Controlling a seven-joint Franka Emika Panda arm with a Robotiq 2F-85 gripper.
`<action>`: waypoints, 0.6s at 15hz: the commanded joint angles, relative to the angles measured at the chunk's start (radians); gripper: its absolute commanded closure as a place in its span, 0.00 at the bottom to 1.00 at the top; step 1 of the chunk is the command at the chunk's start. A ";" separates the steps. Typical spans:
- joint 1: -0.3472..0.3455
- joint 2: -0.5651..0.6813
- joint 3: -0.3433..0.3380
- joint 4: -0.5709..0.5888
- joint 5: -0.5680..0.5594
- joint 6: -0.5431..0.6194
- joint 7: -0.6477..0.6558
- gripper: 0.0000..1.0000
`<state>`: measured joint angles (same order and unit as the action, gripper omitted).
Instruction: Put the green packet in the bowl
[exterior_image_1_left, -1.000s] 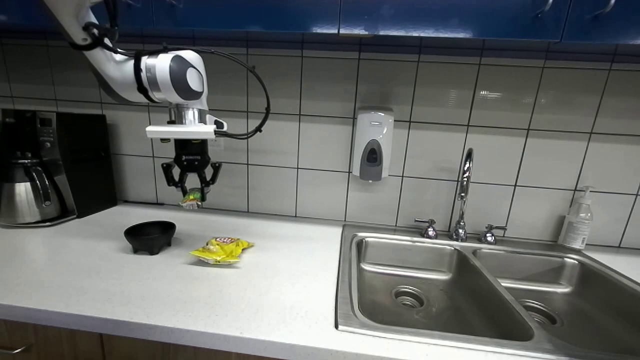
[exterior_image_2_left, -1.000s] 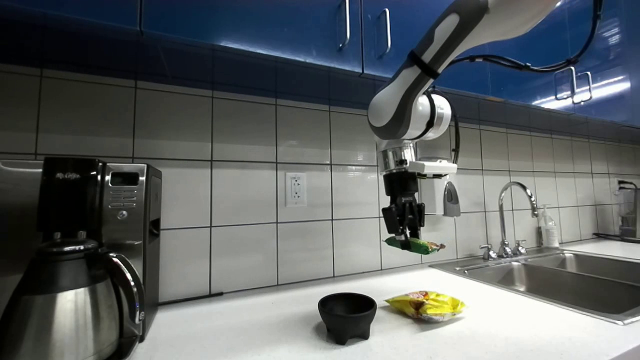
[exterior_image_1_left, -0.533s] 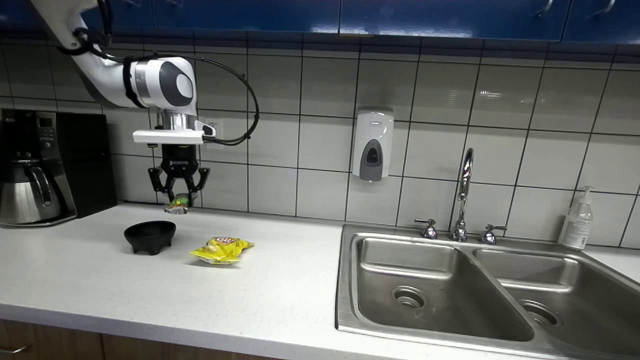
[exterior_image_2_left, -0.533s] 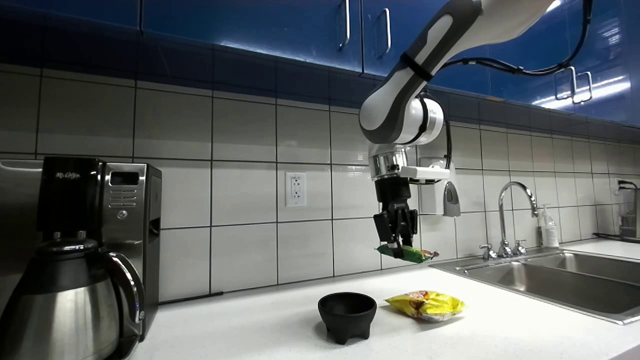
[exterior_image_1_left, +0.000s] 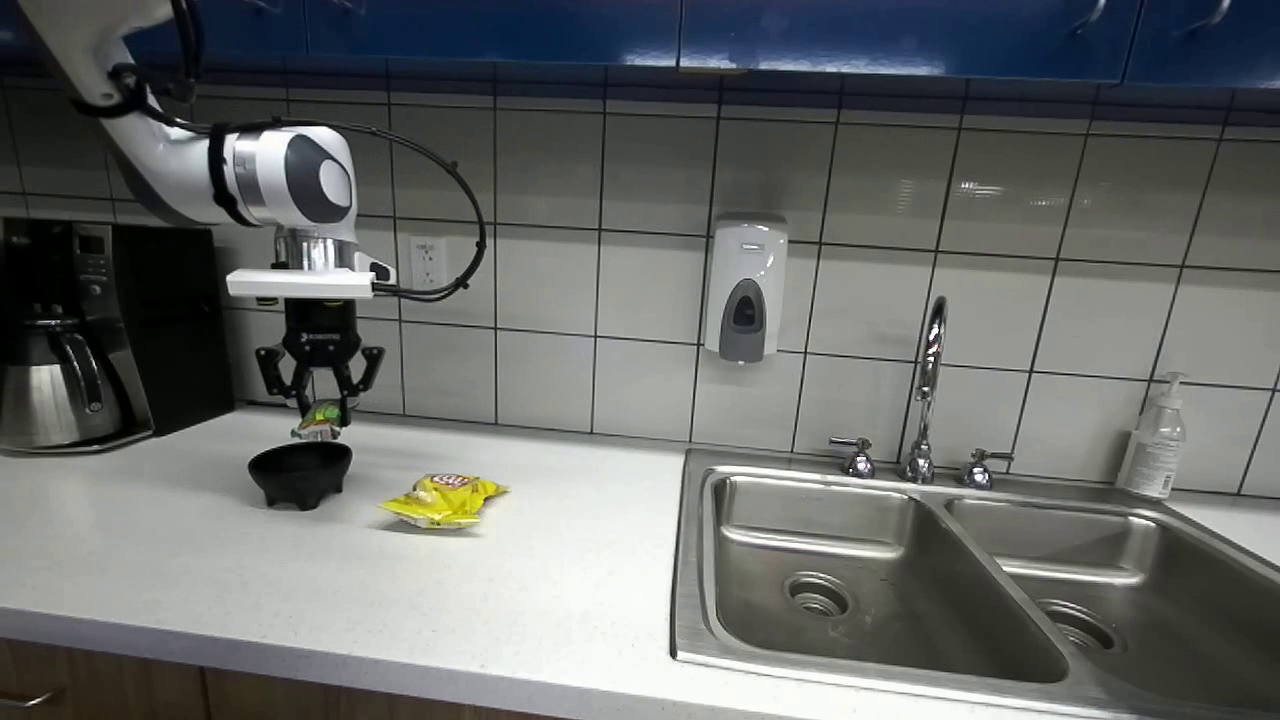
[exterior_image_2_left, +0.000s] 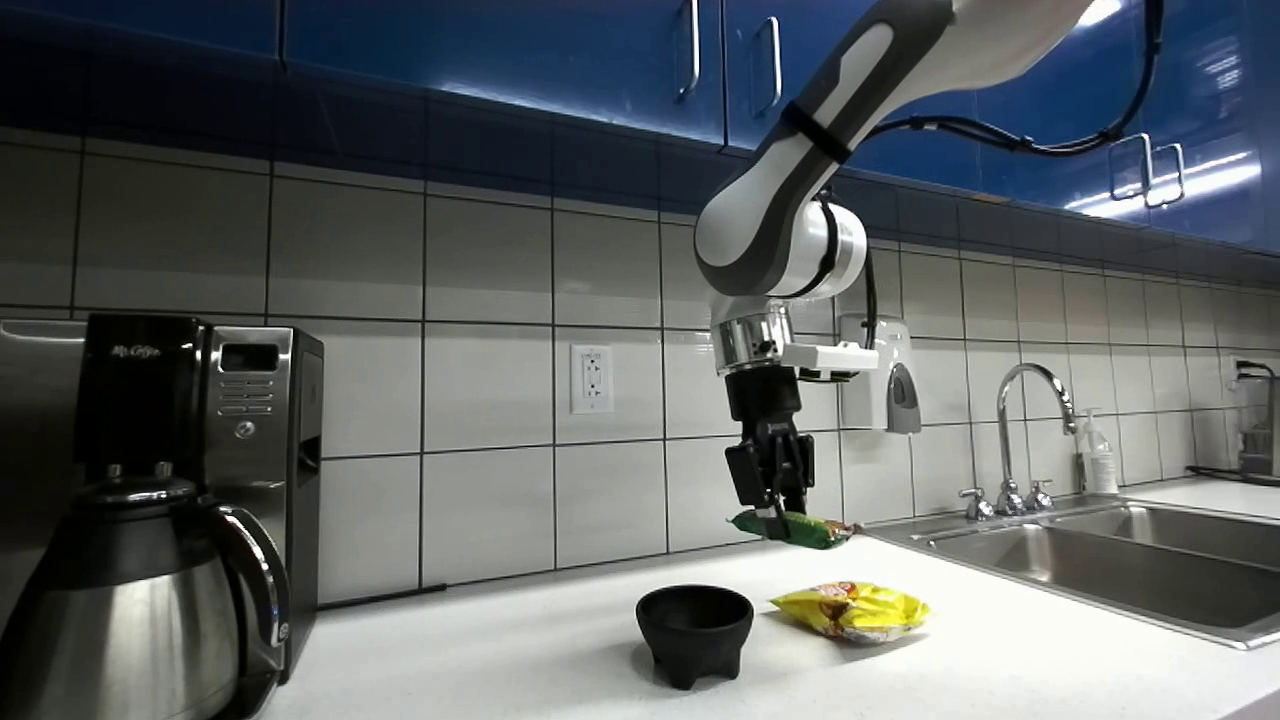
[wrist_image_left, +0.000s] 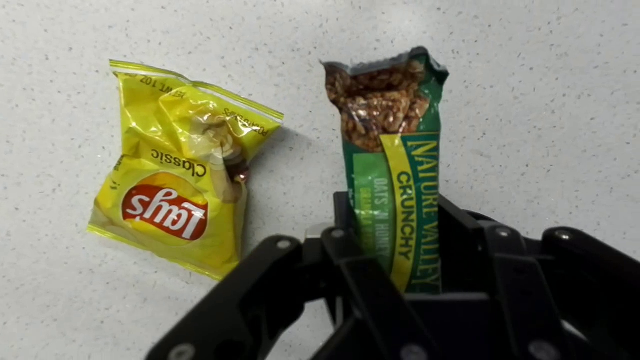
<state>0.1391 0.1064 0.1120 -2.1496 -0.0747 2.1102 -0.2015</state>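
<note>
Green packet (wrist_image_left: 395, 170), 1: pinched between jaws closed to its width, clear of the surface (exterior_image_1_left: 560, 570), presumably for lowering into the black bowl (exterior_image_2_left: 695, 648), 1, upright nearby.

Green packet (wrist_image_left: 392, 180) reads NATURE VALLEY CRUNCHY, yellow bag (wrist_image_left: 175, 170) says Lay's Classic, coffee maker (exterior_image_2_left: 245, 465) shows Mr. Coffee, and there's ROBOTIQ on the gripper (exterior_image_1_left: 324, 411)!
</note>
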 joint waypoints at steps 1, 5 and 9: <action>0.011 -0.008 0.021 -0.010 -0.015 0.002 0.031 0.84; 0.038 0.012 0.038 -0.015 -0.037 -0.007 0.052 0.84; 0.069 0.047 0.058 0.007 -0.069 -0.029 0.090 0.84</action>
<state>0.1931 0.1339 0.1503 -2.1670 -0.1029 2.1112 -0.1653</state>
